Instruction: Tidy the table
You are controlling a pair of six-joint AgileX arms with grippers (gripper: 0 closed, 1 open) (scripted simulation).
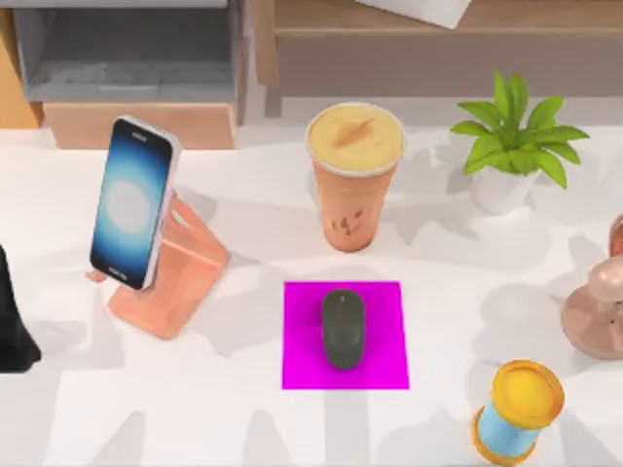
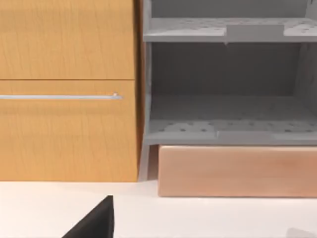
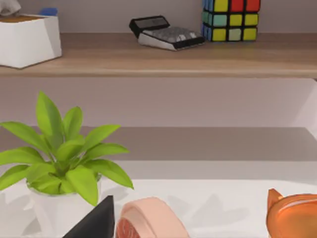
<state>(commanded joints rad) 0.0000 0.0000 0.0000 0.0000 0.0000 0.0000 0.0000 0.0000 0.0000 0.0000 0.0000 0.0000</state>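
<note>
The broad white tabletop (image 1: pixel 243 418) spreads out to the right of my left gripper (image 1: pixel 12 326), parked at its left edge, can't tell if it's open or closed.

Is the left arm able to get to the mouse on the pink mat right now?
Probably yes. The left arm sits at the table's left edge, and bare tabletop lies between it and the mouse; the phone stand stands farther back.
</note>
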